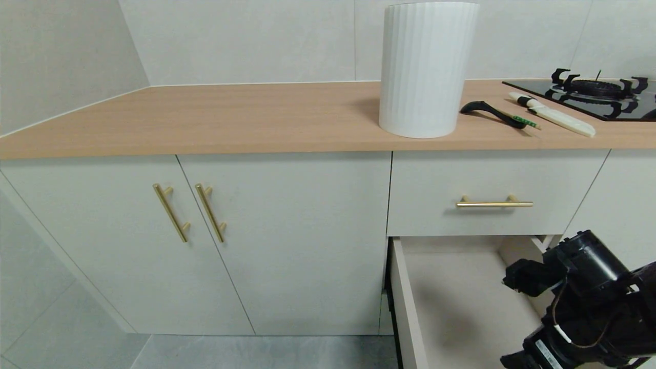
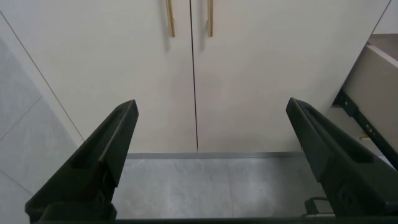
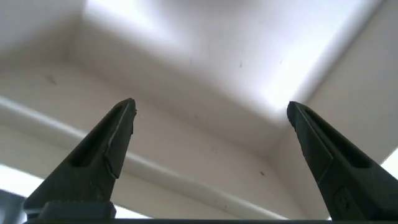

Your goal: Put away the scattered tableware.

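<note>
soft, even light fills the kitchen. the white ribbed canister (image 1: 428, 69) throws a faint shadow leftward across the wooden countertop (image 1: 230, 118). the glossy black hob (image 1: 540, 88) mirrors its burner grate (image 1: 597, 86).

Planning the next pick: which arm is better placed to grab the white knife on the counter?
Right, probably. The knife lies at the right end of the counter, above the open drawer where the right gripper sits, open. The left gripper, open too, faces the cabinet doors farther left.

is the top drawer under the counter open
No, the top drawer sits flush and shut; it is the lower drawer beneath it that is pulled out.
</note>
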`<state>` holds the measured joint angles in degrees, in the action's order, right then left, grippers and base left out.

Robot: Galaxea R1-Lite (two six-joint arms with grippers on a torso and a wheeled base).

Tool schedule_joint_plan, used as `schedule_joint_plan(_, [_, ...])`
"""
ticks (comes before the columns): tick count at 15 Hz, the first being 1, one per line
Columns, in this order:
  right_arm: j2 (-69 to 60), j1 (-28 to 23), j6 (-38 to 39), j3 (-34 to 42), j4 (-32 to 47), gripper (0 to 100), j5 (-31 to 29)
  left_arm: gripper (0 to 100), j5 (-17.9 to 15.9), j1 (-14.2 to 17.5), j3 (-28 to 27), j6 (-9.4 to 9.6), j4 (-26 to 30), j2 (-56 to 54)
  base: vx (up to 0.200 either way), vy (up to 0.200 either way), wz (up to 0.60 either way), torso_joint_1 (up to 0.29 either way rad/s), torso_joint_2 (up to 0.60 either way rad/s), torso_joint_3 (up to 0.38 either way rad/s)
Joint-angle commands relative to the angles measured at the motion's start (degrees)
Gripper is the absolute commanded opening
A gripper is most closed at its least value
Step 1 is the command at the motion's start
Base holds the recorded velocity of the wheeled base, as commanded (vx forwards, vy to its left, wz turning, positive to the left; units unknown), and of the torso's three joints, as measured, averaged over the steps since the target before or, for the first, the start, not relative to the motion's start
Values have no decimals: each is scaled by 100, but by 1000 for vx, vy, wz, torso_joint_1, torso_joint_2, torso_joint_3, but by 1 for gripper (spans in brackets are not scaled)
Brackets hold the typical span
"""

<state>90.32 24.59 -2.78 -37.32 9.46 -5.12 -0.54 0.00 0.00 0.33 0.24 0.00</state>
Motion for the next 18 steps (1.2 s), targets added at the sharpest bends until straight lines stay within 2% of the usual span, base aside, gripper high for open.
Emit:
schedule_joint_plan(1, [91, -7, 1254, -645, -401, 100, -15, 100, 1, 0, 0, 2, 2, 0, 0, 0, 0, 0, 0, 0])
schedule_joint_plan(2, [82, -112, 1561, -663, -682, 100, -33, 100, 1, 0, 0, 2, 2, 0, 0, 0, 0, 0, 0, 0])
schedule_joint_plan(7, [73, -376, 1570, -645, -1298, 100, -138, 100, 1, 0, 0, 2, 2, 0, 0, 0, 0, 0, 0, 0])
schedule_joint_plan(13, [100, -376, 1517, -637, -1306, 100, -279, 100, 1, 0, 0, 2, 2, 0, 0, 0, 0, 0, 0, 0])
schedule_joint_plan(18, [117, -376, 1517, -637, -1306, 100, -288, 100, 1, 0, 0, 2, 2, 0, 0, 0, 0, 100, -289, -268])
